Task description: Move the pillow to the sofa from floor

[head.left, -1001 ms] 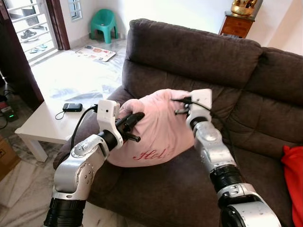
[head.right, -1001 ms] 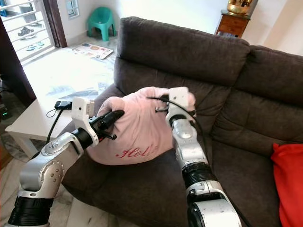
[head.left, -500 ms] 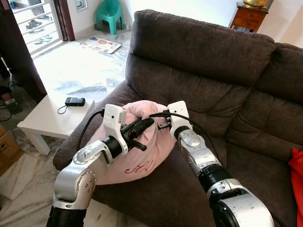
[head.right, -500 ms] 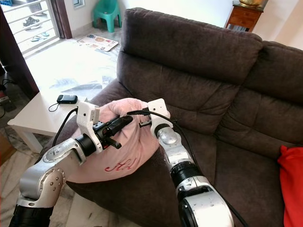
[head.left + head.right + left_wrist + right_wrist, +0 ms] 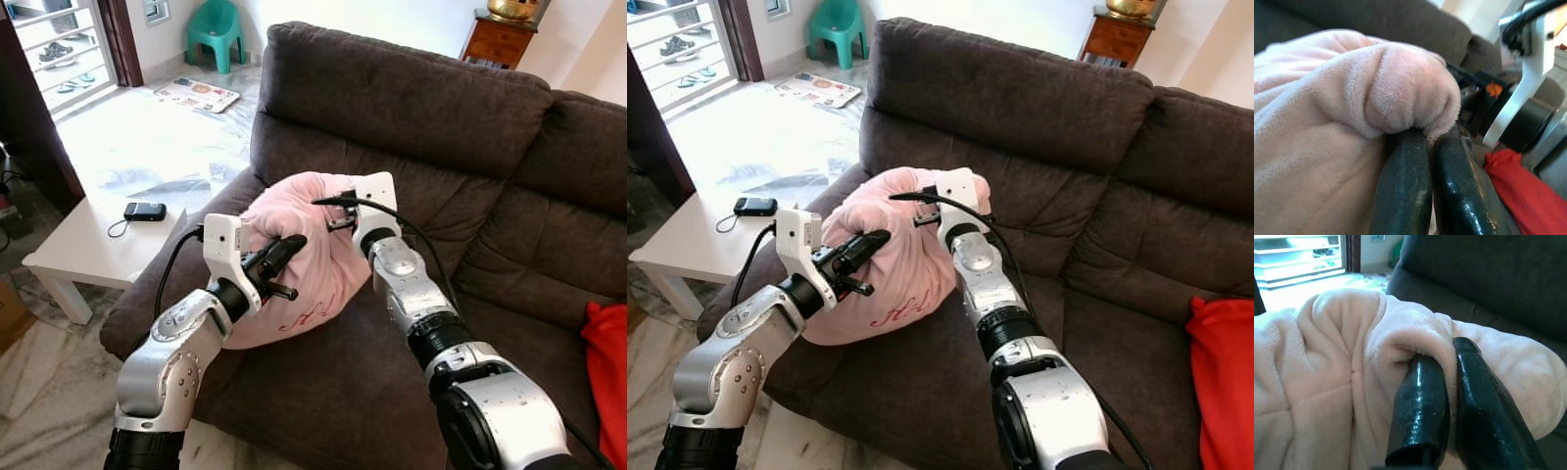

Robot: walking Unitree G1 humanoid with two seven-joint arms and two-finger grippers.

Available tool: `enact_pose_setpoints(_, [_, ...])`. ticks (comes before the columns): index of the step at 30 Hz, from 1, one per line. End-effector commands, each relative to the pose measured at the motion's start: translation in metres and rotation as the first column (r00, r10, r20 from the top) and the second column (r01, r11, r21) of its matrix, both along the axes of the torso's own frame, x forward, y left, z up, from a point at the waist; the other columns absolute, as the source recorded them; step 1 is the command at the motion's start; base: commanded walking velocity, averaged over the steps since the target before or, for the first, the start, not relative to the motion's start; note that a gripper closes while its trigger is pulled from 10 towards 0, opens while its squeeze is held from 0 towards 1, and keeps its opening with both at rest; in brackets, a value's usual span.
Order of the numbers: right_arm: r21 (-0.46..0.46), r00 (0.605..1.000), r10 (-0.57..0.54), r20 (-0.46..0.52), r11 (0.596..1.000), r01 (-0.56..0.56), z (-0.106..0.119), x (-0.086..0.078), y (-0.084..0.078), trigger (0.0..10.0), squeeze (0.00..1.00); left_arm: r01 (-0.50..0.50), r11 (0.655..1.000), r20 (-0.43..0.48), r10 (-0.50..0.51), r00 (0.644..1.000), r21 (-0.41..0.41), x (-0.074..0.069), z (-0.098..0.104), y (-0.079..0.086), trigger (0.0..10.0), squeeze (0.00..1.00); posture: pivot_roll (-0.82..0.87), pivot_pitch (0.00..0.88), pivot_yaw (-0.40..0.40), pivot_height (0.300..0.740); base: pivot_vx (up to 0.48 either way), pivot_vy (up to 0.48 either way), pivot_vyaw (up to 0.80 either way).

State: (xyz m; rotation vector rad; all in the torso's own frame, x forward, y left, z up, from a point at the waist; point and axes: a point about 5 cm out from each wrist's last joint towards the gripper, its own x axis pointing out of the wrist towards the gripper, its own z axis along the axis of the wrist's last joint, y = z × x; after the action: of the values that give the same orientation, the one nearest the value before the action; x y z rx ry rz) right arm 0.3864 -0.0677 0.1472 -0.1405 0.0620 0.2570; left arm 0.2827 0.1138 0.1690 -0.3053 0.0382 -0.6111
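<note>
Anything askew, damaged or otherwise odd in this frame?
Nothing damaged or spilled. The pink pillow is bunched out of shape, because the left gripper and right gripper each pinch a fold of its cover. It sits by the armrest of the brown sofa, leaning rather than flat.

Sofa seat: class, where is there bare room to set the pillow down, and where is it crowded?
Bare seat cushion lies between the right arm and the red cushion. The armrest end is crowded: the pink pillow hangs there, pinched by the left gripper and right gripper.
</note>
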Motion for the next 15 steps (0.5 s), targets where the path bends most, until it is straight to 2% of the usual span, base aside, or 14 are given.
enact_pose_setpoints(1, [0.001, 0.991, 0.107, 0.081, 0.994, -0.108, 0.0163, -0.0018, 0.0253, 10.0, 0.0, 0.124, 0.992, 0.0, -0.124, 0.992, -0.001, -0.0065, -0.0005, -0.0234, 10.0, 0.0, 0.17, 0.0, -0.177, 0.74, 0.0, 0.0, 0.0])
enact_pose_setpoints(11, [0.007, 0.993, 0.101, 0.063, 0.995, -0.102, 0.0113, -0.0021, 0.0222, 10.0, 0.01, 0.122, 0.992, -0.015, -0.123, 0.992, -0.034, -0.0083, -0.0054, -0.0306, 10.0, 0.0, 0.16, 0.0, -0.18, 0.74, 0.0, 0.0, 0.0])
enact_pose_setpoints(12, [0.008, 0.993, 0.102, 0.063, 0.995, -0.102, 0.0116, -0.0019, 0.0222, 10.0, 0.55, 0.118, 0.992, -0.014, -0.118, 0.993, -0.035, -0.0079, -0.0053, -0.0304, 10.0, 0.0, 0.16, 0.0, -0.18, 0.74, 0.0, 0.0, 0.0])
enact_pose_setpoints(13, [0.008, 0.993, 0.101, 0.063, 0.995, -0.102, 0.0119, -0.0017, 0.0223, 10.0, 0.55, 0.113, 0.993, -0.014, -0.113, 0.993, -0.036, -0.0075, -0.0053, -0.0301, 10.0, 0.0, 0.16, 0.0, -0.181, 0.74, 0.0, 0.0, 0.0])
enact_pose_setpoints(14, [0.007, 0.993, 0.104, 0.064, 0.994, -0.105, 0.0125, -0.0013, 0.0228, 10.0, 0.74, 0.102, 0.994, -0.012, -0.102, 0.995, -0.038, -0.0068, -0.0054, -0.0293, 10.0, 0.0, 0.16, 0.0, -0.18, 0.74, 0.0, 0.0, 0.0])
enact_pose_setpoints(15, [0.008, 0.992, 0.105, 0.065, 0.994, -0.106, 0.0126, -0.0012, 0.023, 10.0, 0.74, 0.099, 0.994, -0.012, -0.1, 0.995, -0.039, -0.0067, -0.0053, -0.0291, 10.0, 0.0, 0.16, 0.0, -0.181, 0.74, 0.0, 0.0, 0.0])
